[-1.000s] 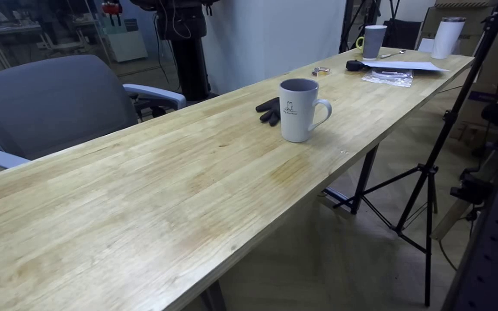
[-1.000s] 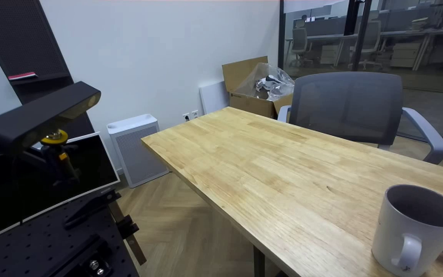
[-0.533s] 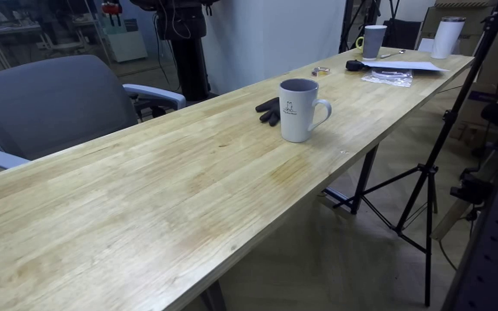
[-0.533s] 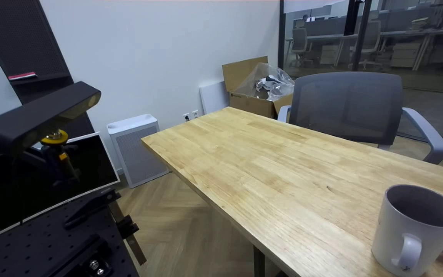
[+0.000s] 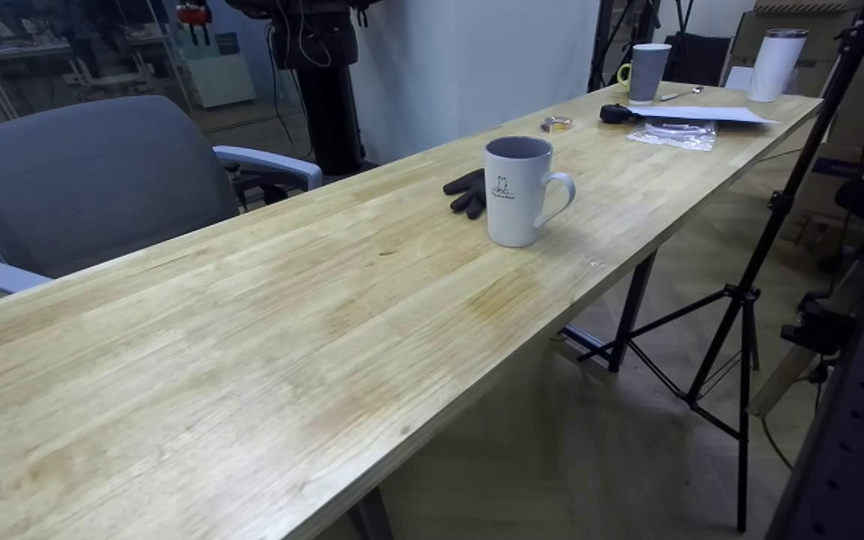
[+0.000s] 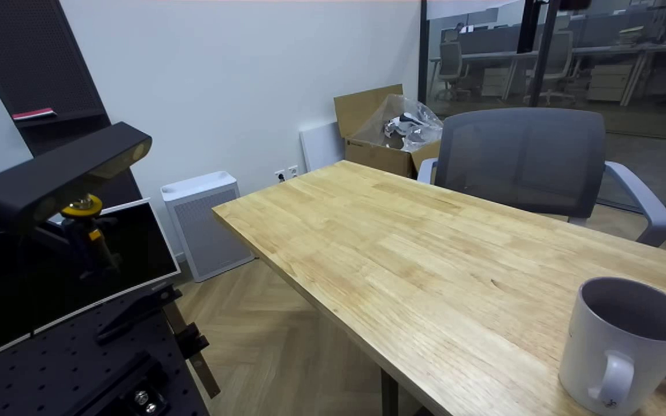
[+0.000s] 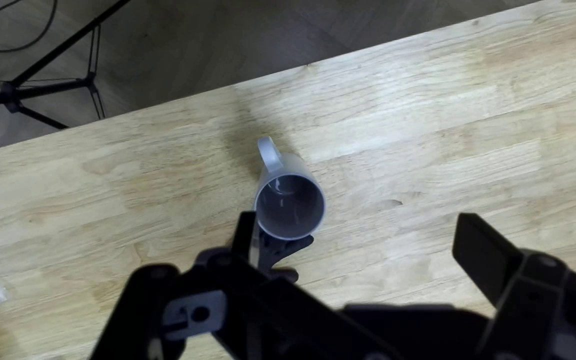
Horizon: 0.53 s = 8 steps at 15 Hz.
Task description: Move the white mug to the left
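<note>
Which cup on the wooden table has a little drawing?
The white cylindrical ceramic mug, standing nearest in an exterior view; the grey tapered cup and tall white tumbler farther back show none.

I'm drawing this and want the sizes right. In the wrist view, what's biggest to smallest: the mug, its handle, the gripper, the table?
1. Table
2. Gripper, cut off by the picture's edge; being close up helps it look big
3. Mug
4. Handle
</note>
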{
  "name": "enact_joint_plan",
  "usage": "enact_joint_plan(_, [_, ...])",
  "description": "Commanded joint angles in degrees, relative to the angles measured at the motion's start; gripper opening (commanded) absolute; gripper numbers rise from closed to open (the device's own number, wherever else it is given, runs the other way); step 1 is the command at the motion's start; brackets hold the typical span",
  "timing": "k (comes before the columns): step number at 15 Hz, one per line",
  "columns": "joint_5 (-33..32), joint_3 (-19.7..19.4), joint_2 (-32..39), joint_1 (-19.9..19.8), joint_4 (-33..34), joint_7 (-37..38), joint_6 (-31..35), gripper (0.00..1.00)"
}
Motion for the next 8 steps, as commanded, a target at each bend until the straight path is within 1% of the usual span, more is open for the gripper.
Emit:
enact_joint_plan(1, [0.2, 0.5, 1.3, -0.6, 1.3, -0.1, -0.4, 1.00])
enact_joint_plan(3, [0.1, 0.5, 2.7, -0.7, 2.7, -0.1, -0.9, 1.00])
enact_joint_plan(8, [0.1, 0.5, 2.9, -0.7, 2.9, -0.1, -1.1, 1.00])
